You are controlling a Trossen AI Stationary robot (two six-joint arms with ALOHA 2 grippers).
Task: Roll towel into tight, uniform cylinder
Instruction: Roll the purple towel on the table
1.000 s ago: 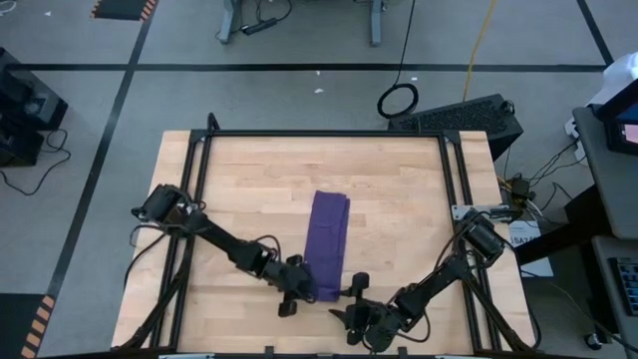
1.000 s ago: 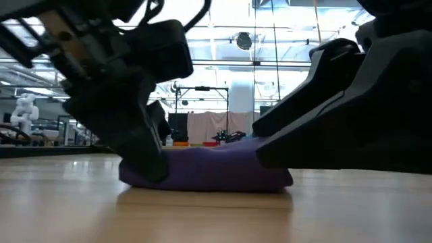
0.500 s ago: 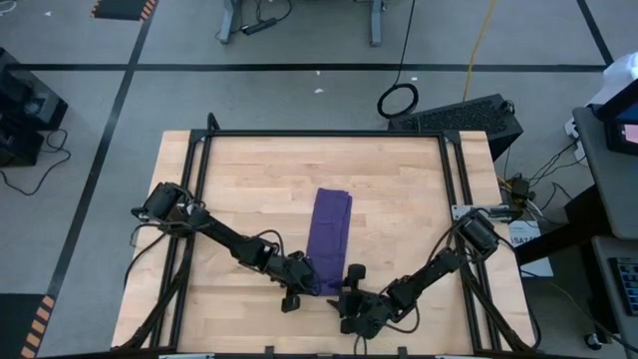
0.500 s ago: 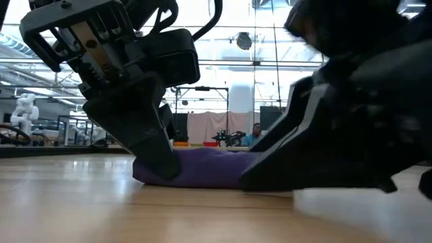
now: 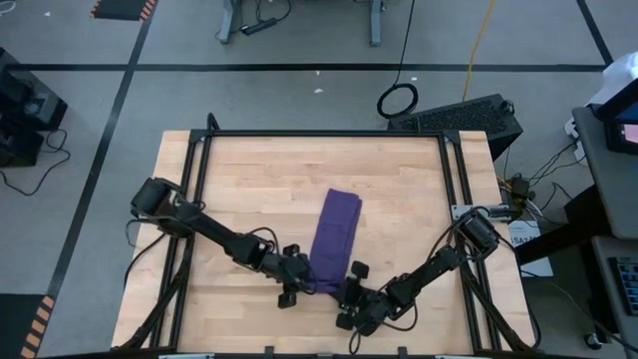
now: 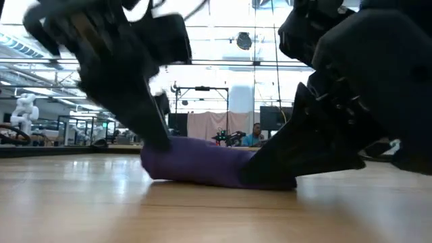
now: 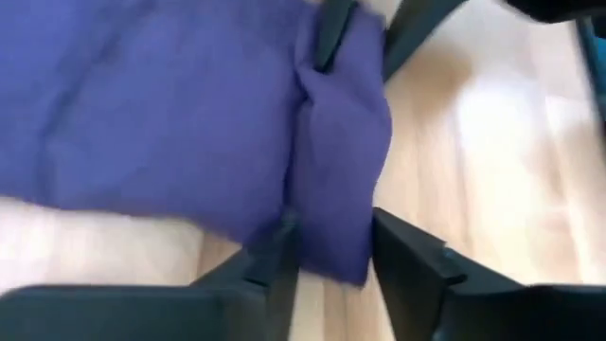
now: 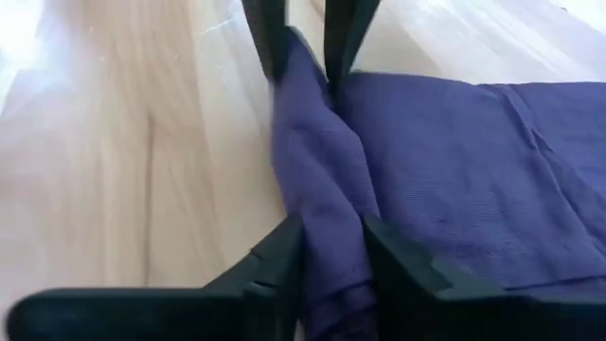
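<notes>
Towel (image 5: 334, 237) folded strip on table (image 5: 399, 179), near end between both hands' fingers

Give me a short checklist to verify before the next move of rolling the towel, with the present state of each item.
1. Towel folded into a narrow strip on the table: ok.
2. Left pincer has the towel's near end between its fingers: ok.
3. Right pincer has the same end between its fingers: ok.
4. Both pincers face each other across that end: ok.
5. Strip lies straight on the table: not ok, it is skewed.
6. Roll started: not ok, only a pinched ridge shows.
</notes>
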